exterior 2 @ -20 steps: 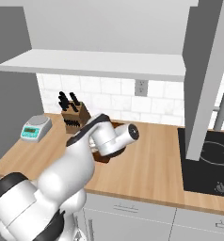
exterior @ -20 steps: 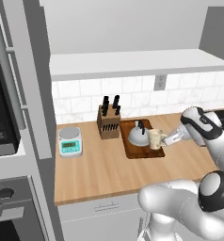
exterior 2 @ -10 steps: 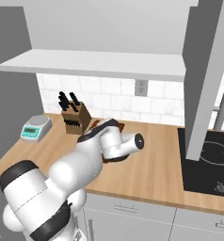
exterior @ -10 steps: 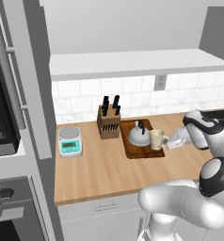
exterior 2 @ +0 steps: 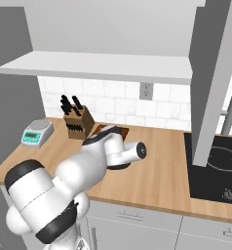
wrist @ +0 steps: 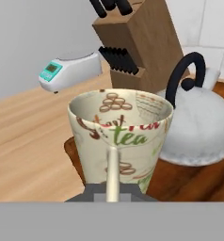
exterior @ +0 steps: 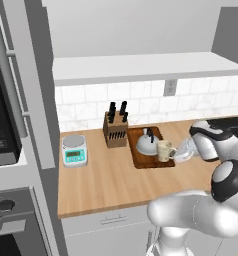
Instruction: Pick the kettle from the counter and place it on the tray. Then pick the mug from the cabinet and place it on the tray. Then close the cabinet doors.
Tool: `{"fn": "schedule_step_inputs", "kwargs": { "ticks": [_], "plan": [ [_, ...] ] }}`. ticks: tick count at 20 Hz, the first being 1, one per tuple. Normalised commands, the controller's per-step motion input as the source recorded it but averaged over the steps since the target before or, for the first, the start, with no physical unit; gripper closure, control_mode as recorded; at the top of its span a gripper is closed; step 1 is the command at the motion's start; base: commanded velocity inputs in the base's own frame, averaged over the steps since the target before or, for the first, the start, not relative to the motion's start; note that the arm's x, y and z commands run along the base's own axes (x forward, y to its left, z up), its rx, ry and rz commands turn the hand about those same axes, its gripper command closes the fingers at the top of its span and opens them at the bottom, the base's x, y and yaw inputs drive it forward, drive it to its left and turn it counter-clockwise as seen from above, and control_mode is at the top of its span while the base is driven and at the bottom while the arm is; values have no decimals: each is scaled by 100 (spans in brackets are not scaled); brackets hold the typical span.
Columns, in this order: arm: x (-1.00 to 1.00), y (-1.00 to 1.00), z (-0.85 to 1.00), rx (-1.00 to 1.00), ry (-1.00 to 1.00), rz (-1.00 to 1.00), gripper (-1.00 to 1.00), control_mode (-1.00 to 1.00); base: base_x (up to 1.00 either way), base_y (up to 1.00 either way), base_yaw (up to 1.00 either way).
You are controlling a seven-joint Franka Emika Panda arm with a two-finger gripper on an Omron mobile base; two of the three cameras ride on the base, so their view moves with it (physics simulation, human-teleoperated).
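The silver-grey kettle (exterior: 147, 143) with its black handle stands on the dark-brown tray (exterior: 141, 161) on the counter (exterior: 106, 185). Just right of it, over the tray's right front part, is the cream mug (exterior: 164, 150). My gripper (exterior: 175, 153) reaches in from the right and is shut on the mug's handle. In the hand view the mug (wrist: 121, 134) is upright and close, its handle running down into my gripper (wrist: 113, 191). The kettle (wrist: 198, 127) stands behind it on the tray (wrist: 189, 181). I cannot tell whether the mug's base touches the tray. The cabinet doors (exterior 2: 210, 83) are shut.
A wooden knife block (exterior: 116, 130) stands left of the tray, and a teal-faced scale (exterior: 73, 150) is further left. The oven and microwave column (exterior: 3, 130) rises at the far left. A black cooktop (exterior 2: 220, 171) lies to the right on the counter.
My elbow and forearm have risen. The hand with the mug has stayed almost in place beside the kettle.
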Motion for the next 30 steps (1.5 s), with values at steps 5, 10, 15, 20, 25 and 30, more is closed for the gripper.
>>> {"fn": "schedule_step_inputs", "kwargs": {
  "ticks": [5,10,15,20,25,30],
  "plan": [
    [28,0,-20,0,0,0,100,-100,0,0,0],
    [25,0,-25,0,-3,0,100,-100,0,0,0],
    [24,0,-22,0,-4,0,100,-100,0,0,0],
    [21,0,-20,0,-9,0,100,-100,0,0,0],
    [4,0,-16,0,-2,0,100,-100,0,0,0],
    [3,0,-12,0,0,0,100,-100,0,0,0]
  ]
}}
